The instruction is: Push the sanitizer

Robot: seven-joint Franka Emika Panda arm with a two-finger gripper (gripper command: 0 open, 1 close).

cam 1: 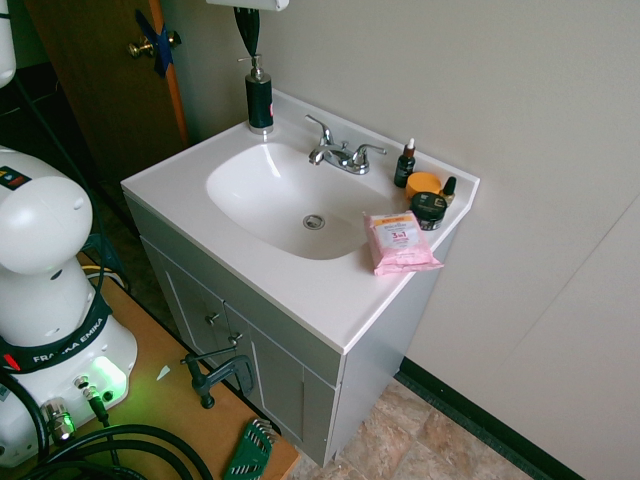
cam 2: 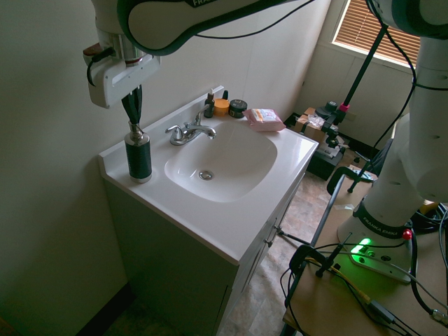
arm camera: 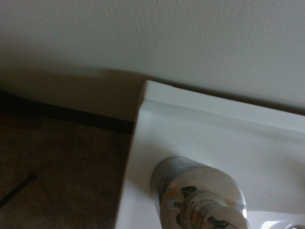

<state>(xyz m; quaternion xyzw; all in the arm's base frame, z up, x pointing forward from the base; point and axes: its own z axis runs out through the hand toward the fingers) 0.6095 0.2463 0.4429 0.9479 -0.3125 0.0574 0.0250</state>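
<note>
The sanitizer (cam 1: 259,100) is a dark pump bottle with a silver head, upright at the back corner of the white vanity top (cam 1: 190,185), close to the wall. My gripper (cam 1: 247,45) hangs straight down just above its pump head, fingers shut with nothing between them. In the second exterior view the gripper (cam 2: 132,117) tip meets the top of the sanitizer (cam 2: 138,155) and covers the pump head. The wrist view looks down on the sanitizer (arm camera: 200,191) and the counter's corner.
A chrome faucet (cam 1: 340,155) stands behind the sink basin (cam 1: 275,195). At the far corner sit a small dropper bottle (cam 1: 405,165), an orange jar (cam 1: 424,184), a black jar (cam 1: 430,208) and a pink wipes pack (cam 1: 398,240). The wall runs directly behind the bottle.
</note>
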